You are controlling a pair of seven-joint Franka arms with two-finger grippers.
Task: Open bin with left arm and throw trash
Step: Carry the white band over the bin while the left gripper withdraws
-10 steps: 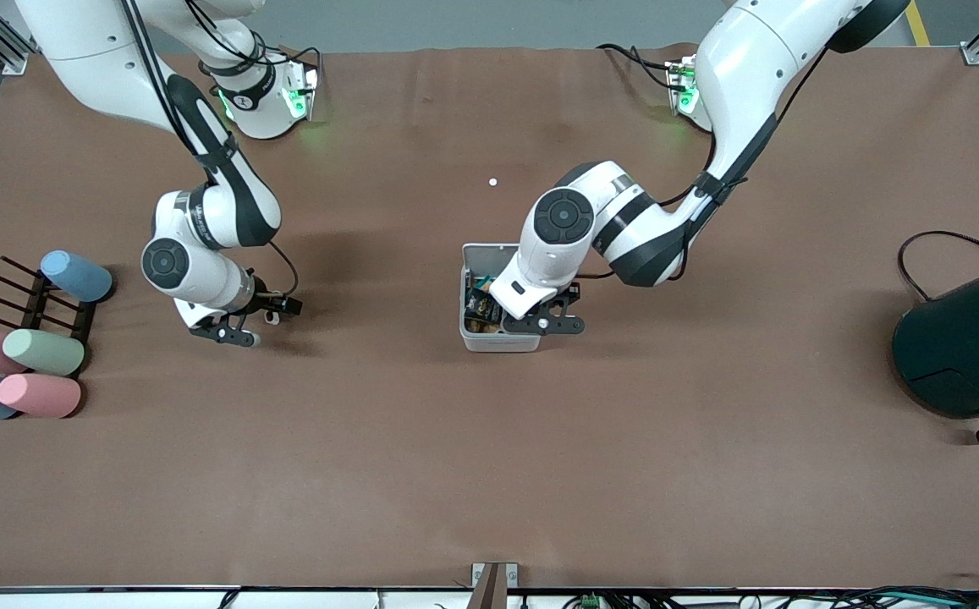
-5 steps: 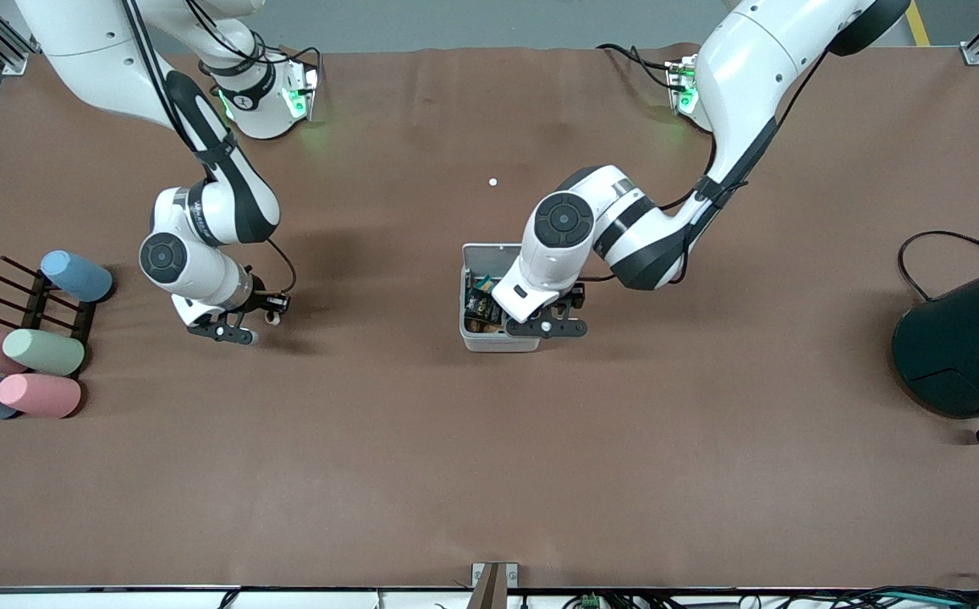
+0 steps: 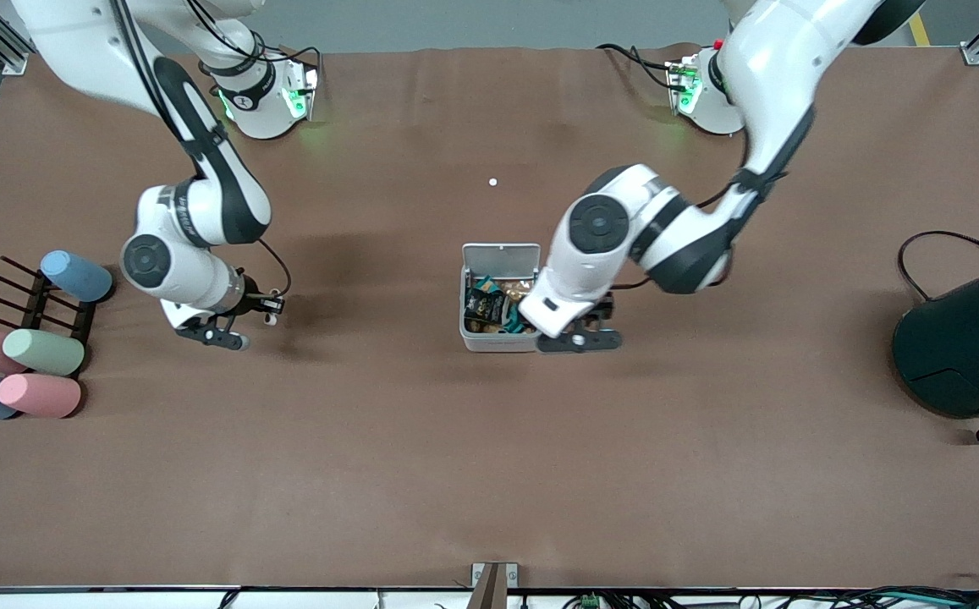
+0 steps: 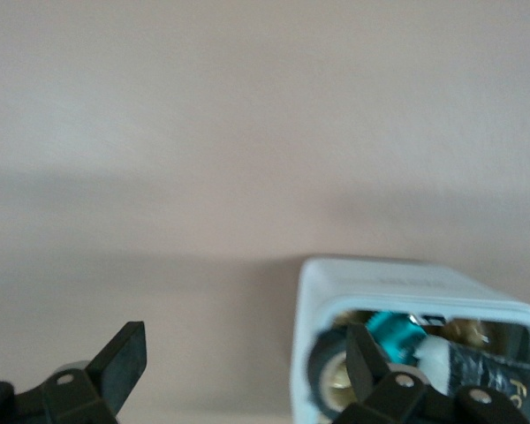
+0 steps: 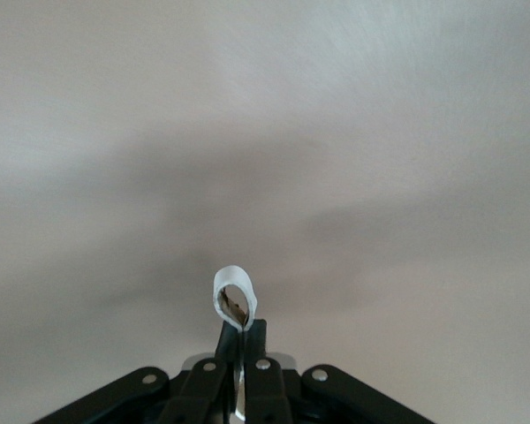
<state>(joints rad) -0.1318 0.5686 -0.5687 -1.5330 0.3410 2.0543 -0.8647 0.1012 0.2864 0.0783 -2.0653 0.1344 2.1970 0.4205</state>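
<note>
Two grippers are in view. Landmark: the bin (image 3: 499,298), lid raised, trash (image 3: 489,306) inside. Left gripper (image 3: 580,341) hovers just beside the bin, toward the left arm's end, jaws spread wide and empty. Right gripper (image 3: 211,336), well apart toward the right arm's end, pinches a small white loop (image 5: 233,296).

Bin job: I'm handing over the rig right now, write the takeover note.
Left pincer: open, empty, just past the bin's edge on the left arm's side.
Right pincer: shut on a small white loop, above bare table toward the right arm's end.
Bin: mid-table, lid open, wrappers and a tape roll inside.
Done: lid open, some trash in.
Left: drop the loop into the bin.
</note>
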